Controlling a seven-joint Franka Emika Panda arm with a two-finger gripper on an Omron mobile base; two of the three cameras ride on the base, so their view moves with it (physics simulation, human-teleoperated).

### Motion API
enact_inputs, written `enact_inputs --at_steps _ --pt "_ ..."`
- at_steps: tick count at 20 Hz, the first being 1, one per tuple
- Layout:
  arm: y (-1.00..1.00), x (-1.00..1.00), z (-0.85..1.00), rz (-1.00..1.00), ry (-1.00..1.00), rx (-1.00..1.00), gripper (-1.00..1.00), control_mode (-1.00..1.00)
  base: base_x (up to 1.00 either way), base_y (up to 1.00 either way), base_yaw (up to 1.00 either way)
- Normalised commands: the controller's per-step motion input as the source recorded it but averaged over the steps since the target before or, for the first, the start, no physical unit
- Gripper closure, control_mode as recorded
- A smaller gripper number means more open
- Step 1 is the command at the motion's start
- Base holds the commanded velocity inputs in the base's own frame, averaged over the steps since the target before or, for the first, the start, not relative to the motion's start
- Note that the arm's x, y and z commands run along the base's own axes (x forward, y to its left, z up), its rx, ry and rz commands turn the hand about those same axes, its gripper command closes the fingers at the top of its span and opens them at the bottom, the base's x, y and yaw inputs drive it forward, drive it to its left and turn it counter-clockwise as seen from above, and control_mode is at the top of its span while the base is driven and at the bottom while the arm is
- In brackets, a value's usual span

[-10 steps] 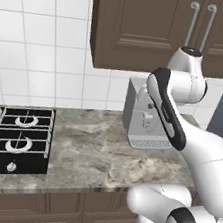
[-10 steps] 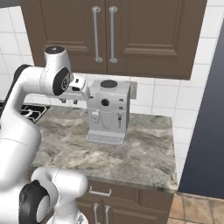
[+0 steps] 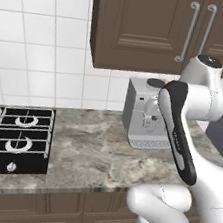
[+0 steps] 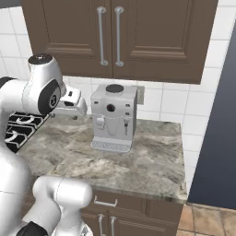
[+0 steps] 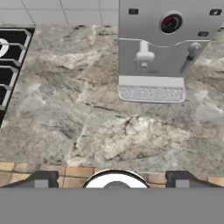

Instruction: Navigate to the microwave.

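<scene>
Since no microwave's around, just a boxy silver coffee machine (image 4: pixel 113 118) on the grey marbled stone surface (image 4: pixel 138 163), navigation isn't finished; empty hand (image 5: pixel 112 178) spread wide

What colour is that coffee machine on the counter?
Silver-grey, with a dark round lid; the coffee machine shows best in the right base view.

Dark brown wall cabinets (image 4: pixel 138 37) hung above white tiled walls (image 3: pixel 35 56). A marbled grey stone counter (image 4: pixel 138 161) topped brown drawers (image 4: pixel 120 207).

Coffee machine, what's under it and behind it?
The coffee machine stands on the marble counter. Behind it are white wall tiles and part of an outlet; the machine covers the rest.
</scene>
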Motion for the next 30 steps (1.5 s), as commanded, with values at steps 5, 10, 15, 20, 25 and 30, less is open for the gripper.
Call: enact_inputs --at_steps 5,10,15,20,25,30 --pt "-0.04 -0.73 0.03 -0.01 -0.21 0.00 -1.00 -1.00 0.00 0.00 0.00" --pt "-0.06 -0.55 0.21 -0.02 -0.15 0.00 -1.00 1.00 -0.17 -0.04 0.00" --pt "0.00 0.00 0.00 0.00 0.00 0.00 -1.00 1.00 -0.77 -0.13 -0.01" --pt "0.00 0.00 0.00 0.00 0.00 0.00 -1.00 1.00 -0.48 0.50 0.33" --pt "0.00 0.00 0.00 0.00 0.00 0.00 -1.00 1.00 0.00 0.11 0.83" --pt "0.00 0.00 0.00 0.00 0.00 0.00 -1.00 1.00 0.00 0.00 0.95"
